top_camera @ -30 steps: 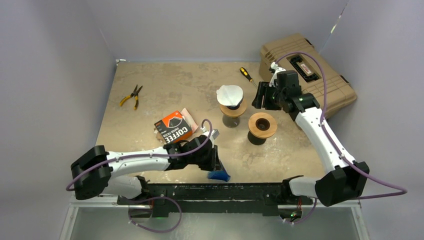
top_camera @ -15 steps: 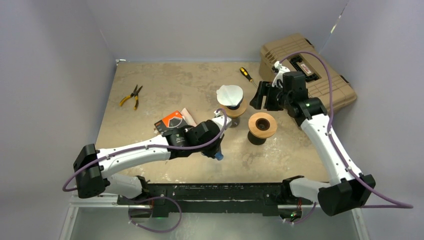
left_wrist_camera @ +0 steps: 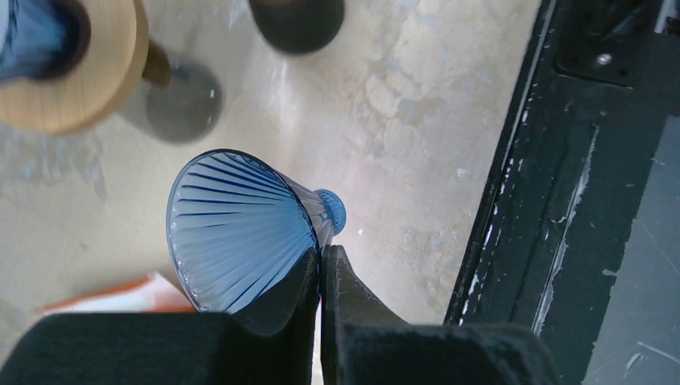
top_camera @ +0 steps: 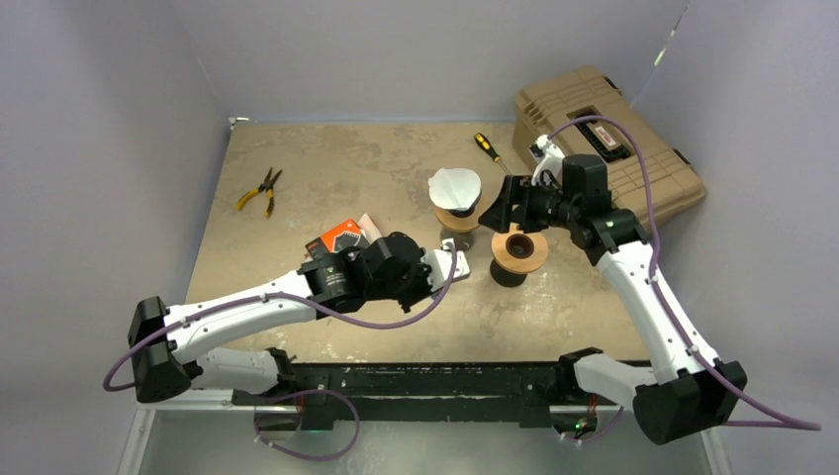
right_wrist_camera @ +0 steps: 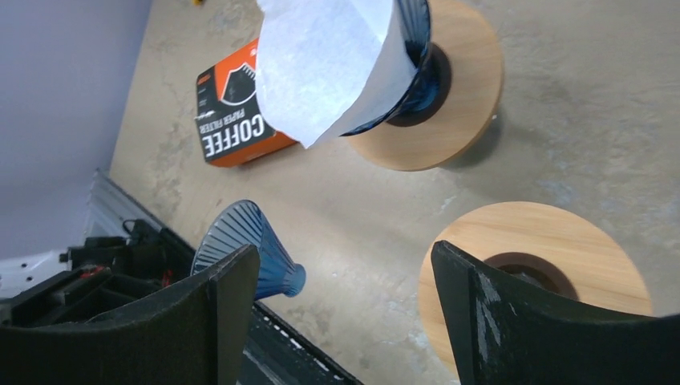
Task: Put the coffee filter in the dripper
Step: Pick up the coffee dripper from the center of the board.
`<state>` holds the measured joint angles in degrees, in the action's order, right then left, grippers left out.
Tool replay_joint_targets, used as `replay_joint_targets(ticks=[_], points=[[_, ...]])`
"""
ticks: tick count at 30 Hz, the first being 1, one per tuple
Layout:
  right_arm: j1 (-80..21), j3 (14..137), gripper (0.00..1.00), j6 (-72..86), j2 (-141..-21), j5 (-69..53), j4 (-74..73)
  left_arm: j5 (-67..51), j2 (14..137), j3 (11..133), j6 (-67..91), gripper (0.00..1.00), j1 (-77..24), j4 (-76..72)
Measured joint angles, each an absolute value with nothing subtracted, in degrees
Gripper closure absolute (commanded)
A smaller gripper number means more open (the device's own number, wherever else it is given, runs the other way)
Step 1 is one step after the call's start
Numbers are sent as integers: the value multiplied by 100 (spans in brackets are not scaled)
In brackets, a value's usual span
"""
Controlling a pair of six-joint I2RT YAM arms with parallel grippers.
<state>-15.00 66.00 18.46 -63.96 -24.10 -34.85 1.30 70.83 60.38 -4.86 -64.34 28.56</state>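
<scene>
Across the table (top_camera: pixel 326 163), items run from largest to smallest. At the far right corner sits the tan case (top_camera: pixel 618 139), lid down, so I cannot tell what it holds. Over the middle of the table hangs the right gripper (right_wrist_camera: pixel 343 253), jaws spread wide with nothing between them. Nearer the bases, the left gripper (left_wrist_camera: pixel 321 261) has its jaws closed on the rim wall of the blue dripper (left_wrist_camera: pixel 240 228). That dripper is tilted on its side, wide mouth at the fingers and tip pointing away; its ribbed cone is bare, with no paper in it. Close by lies the filter box (right_wrist_camera: pixel 236 128), orange and black, flat on the table; whether it is open I cannot tell. The far stand (right_wrist_camera: pixel 469 96) carries a second dripper (right_wrist_camera: pixel 415 48), and the white coffee filter (right_wrist_camera: pixel 321 64) sits in that cone, its upper edge proud of the rim. Just beside it, the empty stand (right_wrist_camera: pixel 545 245) shows an unfilled centre hole. Smallest are the pliers (top_camera: pixel 259 190) and the screwdriver (top_camera: pixel 489 150), well apart from the work.

Progress, as I judge it: one filter is seated in one dripper. The dripper I hold has none, and it probably belongs on the empty stand before it takes a paper from the box.
</scene>
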Motion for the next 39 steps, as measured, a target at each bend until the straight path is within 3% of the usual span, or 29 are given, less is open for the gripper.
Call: replay_joint_targets(ticks=[9,13,27,33,39], points=[[-1505,6193,23,1662,-6504,-3413,-3395,-672,7063,6005,-2611,100,-6796,2316],[-1601,6097,34,1603,-6552,-3583,-3382,-705,7205,6007,-3081,100,-6958,2318],[-2805,6038,42,1599,-6980,-2502,-3686,-637,7607,6239,-3612,100,-7061,2447],[-3026,6038,67,1623,-7133,-2237,-3721,-563,7607,6248,-3623,100,-7065,2445],[-3103,6038,100,1619,-7142,-2189,-3708,-294,7605,6252,-3621,100,-7065,2495]])
